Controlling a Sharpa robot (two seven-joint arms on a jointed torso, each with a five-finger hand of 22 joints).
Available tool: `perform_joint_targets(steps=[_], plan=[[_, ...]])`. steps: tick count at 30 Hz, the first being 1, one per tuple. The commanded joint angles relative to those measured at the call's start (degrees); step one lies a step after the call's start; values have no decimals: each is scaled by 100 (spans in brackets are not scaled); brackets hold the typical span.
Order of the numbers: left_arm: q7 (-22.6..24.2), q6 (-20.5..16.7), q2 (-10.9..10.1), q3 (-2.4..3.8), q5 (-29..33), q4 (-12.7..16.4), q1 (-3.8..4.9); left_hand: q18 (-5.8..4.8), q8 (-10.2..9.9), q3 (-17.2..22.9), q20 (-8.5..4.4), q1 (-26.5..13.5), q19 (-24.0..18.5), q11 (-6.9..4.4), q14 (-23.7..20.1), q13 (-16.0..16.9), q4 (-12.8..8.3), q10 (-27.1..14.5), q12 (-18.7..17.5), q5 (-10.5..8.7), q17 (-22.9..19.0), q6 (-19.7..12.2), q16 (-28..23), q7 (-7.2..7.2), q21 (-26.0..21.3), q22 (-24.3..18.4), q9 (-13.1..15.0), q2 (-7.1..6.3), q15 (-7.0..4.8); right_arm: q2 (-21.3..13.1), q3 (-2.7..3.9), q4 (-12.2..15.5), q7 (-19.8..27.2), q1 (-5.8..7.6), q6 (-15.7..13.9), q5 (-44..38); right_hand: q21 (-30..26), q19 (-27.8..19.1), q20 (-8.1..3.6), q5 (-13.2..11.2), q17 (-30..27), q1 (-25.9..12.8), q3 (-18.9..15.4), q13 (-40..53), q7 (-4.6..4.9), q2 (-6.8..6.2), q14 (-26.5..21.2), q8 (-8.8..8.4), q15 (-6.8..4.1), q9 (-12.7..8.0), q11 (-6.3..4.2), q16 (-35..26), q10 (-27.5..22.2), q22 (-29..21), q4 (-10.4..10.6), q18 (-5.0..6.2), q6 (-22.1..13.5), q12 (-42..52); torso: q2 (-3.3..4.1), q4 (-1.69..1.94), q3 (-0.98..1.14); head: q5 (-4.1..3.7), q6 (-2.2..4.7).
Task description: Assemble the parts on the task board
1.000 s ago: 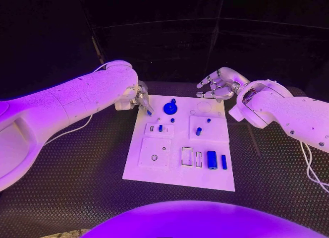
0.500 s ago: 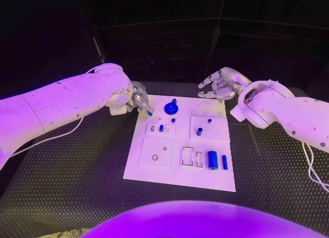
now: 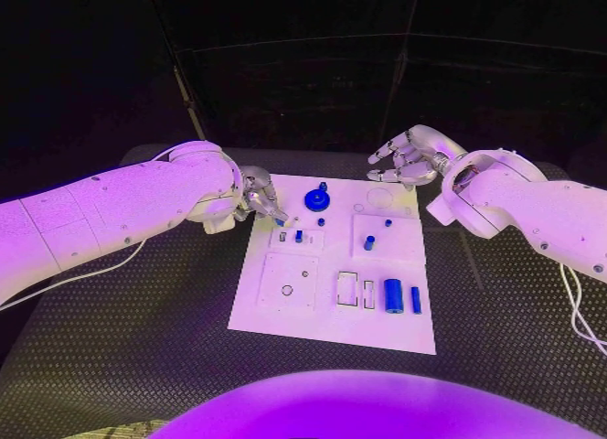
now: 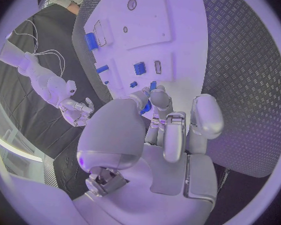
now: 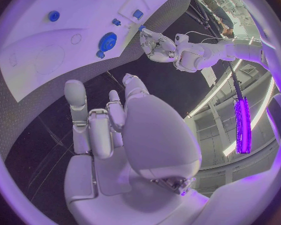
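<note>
The white task board [image 3: 333,315] lies in the middle of the table. A round blue knob [image 3: 317,198] stands near its far edge, and a blue cylinder [image 3: 393,295] lies by a thin blue pin [image 3: 416,299] on its near right. My left hand [image 3: 260,195] hovers at the board's far left corner and pinches a small blue part [image 3: 279,220] between thumb and fingertip; the part [image 4: 145,106] shows again in the left wrist view. My right hand [image 3: 407,155] hangs past the far right corner, fingers apart, holding nothing.
Small blue pegs [image 3: 369,242] stand in raised white blocks at mid board. Empty slots [image 3: 346,287] and a plate with a round hole [image 3: 286,291] sit nearer me. Black ribbed table [image 3: 145,347] surrounds the board.
My left forearm has swung outward and the left hand has shifted slightly toward me over the board corner with the small blue part. The right hand has hardly moved.
</note>
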Motion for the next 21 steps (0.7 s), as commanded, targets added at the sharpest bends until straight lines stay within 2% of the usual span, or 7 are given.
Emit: perform_joint_targets(steps=[1, 4, 8, 21], plan=[[84, -347, -34, 2, -328, 120, -56, 78, 41, 617, 0, -56, 25, 10, 605, 10, -572, 34, 27, 27, 1509, -48, 18, -2, 5, 9, 622, 13, -53, 0, 2, 5, 47, 7, 39, -4, -34, -36, 5, 4, 61, 32, 7, -4, -7, 4, 288, 12, -22, -3, 12, -31, -22, -5, 11, 81, 10, -7, 4, -3, 1, 11, 0], [90, -397, -58, 2, -465, 213, -121, 78, 55, 651, -1, -68, 28, 8, 605, 13, -579, 39, 31, 27, 1509, -53, 18, -4, 7, 13, 631, -3, -54, 0, 1, 3, 47, 5, 41, -4, -34, -36, 5, 4, 61, 32, 7, -4, -7, 4, 288, 12, -22, -3, 12, -31, -22, -5, 11, 81, 10, -7, 6, -7, 3, 23, 0], [87, -376, -69, 2, -560, 282, -168, 77, 75, 694, -3, -83, 31, 5, 605, 19, -588, 48, 40, 27, 1509, -56, 18, -7, 7, 17, 643, -23, -56, -1, 1, 4, 46, 4, 45, -4, -34, -36, 5, 4, 61, 32, 7, -4, -7, 4, 288, 12, -22, -3, 12, -31, -22, -5, 11, 81, 10, -7, 10, -12, 6, 28, 0], [30, -4, -55, -2, -847, 289, -230, 80, 97, 750, -5, -99, 27, 3, 605, 1, -602, 46, 29, 27, 1509, -65, 18, -9, -3, 11, 656, -49, -59, -7, -1, 7, 42, 3, 51, -4, -34, -36, 5, 4, 61, 32, 7, -4, -7, 4, 288, 12, -22, -3, 12, -31, -22, -5, 11, 81, 10, -7, 9, -12, 3, 29, 0]])
